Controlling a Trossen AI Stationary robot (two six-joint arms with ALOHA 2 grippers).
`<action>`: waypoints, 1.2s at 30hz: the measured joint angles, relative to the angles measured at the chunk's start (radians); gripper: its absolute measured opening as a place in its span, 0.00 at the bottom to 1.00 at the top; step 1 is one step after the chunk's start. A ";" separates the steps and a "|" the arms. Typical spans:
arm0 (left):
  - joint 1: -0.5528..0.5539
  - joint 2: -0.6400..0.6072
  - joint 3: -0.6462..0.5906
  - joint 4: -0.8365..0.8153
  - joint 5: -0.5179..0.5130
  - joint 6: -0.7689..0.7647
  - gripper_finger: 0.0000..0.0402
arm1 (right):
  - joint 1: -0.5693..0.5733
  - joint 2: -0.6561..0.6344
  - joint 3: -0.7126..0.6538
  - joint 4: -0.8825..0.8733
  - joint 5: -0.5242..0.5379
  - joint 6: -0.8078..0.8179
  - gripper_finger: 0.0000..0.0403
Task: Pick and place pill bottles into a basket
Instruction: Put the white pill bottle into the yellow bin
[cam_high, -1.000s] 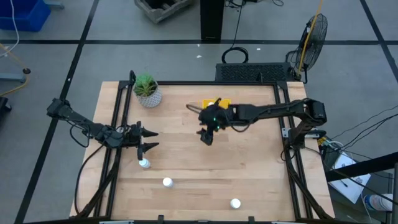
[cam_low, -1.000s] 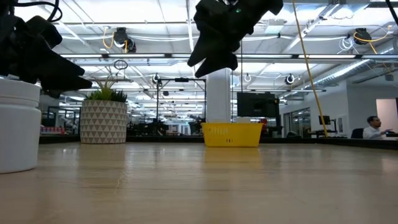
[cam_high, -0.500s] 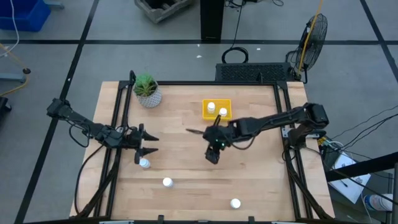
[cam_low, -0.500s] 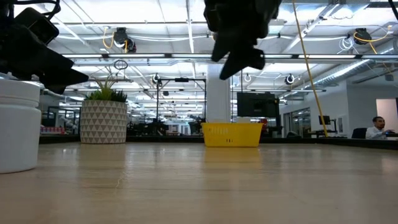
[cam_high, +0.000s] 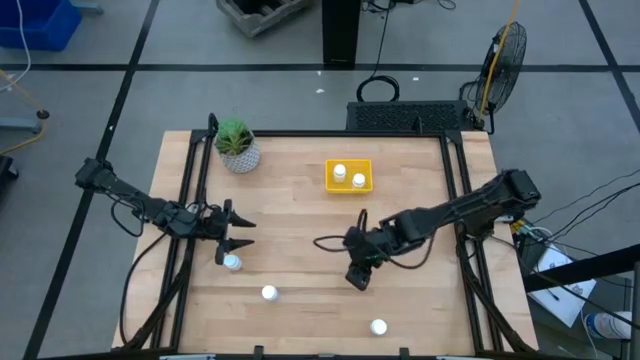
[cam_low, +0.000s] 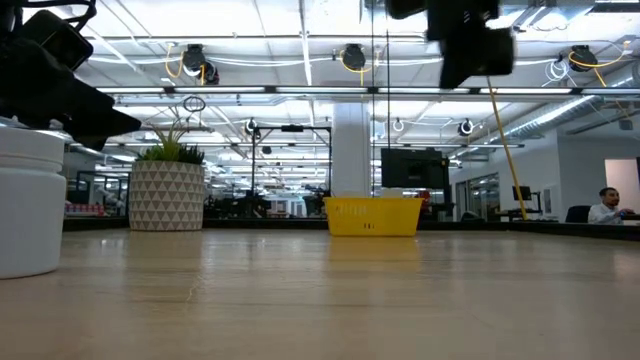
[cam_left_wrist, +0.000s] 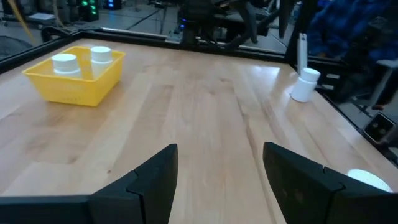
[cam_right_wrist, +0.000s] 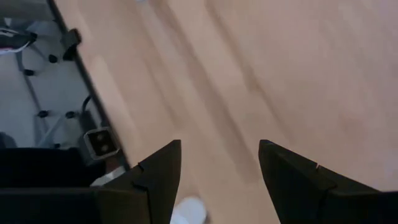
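1. The small shallow bright yellow basket (cam_high: 348, 176) is sitting on the light wooden table (cam_high: 300, 220), toward its far edge, and serves here as the landmark.
2. Two tiny white capped pill bottles are standing upright inside the basket, side by side (cam_high: 340, 172) (cam_high: 359, 181); from the left wrist camera their lower halves are hiding behind the yellow wall (cam_left_wrist: 64, 63) (cam_left_wrist: 101, 55).
3. Three more white pill bottles are standing on the bare wood, all well apart from the basket on its near side: one far to the basket's left (cam_high: 232, 263), one nearer the middle (cam_high: 268, 293), and one by the near edge (cam_high: 378, 326).
4. The left gripper (cam_high: 243, 230) is hovering well to the left of the basket, just beside the leftmost loose bottle, its dark fingers (cam_left_wrist: 152, 180) spread apart and holding nothing.
5. The middle loose bottle is looming at the low view's left edge (cam_low: 28, 200), partly cut off, with the left arm dark above it.
6. The right gripper (cam_high: 357, 279) is hanging over the wood on the basket's near side, between the basket and the near-edge bottle, fingers (cam_right_wrist: 158, 171) parted and empty.
7. In the right wrist view a white bottle (cam_right_wrist: 188, 211) is showing only in part at the frame edge, and everything there is blurred.
8. A white patterned pot with a green plant (cam_high: 237, 147) is standing to the basket's left, near the table's far corner.
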 joint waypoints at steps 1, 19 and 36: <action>0.000 0.000 0.000 -0.004 0.014 0.008 0.60 | 0.016 -0.008 0.000 -0.010 0.001 0.024 0.51; 0.000 0.000 0.000 0.092 0.317 0.102 0.60 | 0.269 -0.021 0.000 -0.019 0.001 0.355 0.51; 0.000 0.000 0.000 0.176 0.409 0.153 0.60 | 0.354 0.000 0.000 0.042 0.018 0.497 0.51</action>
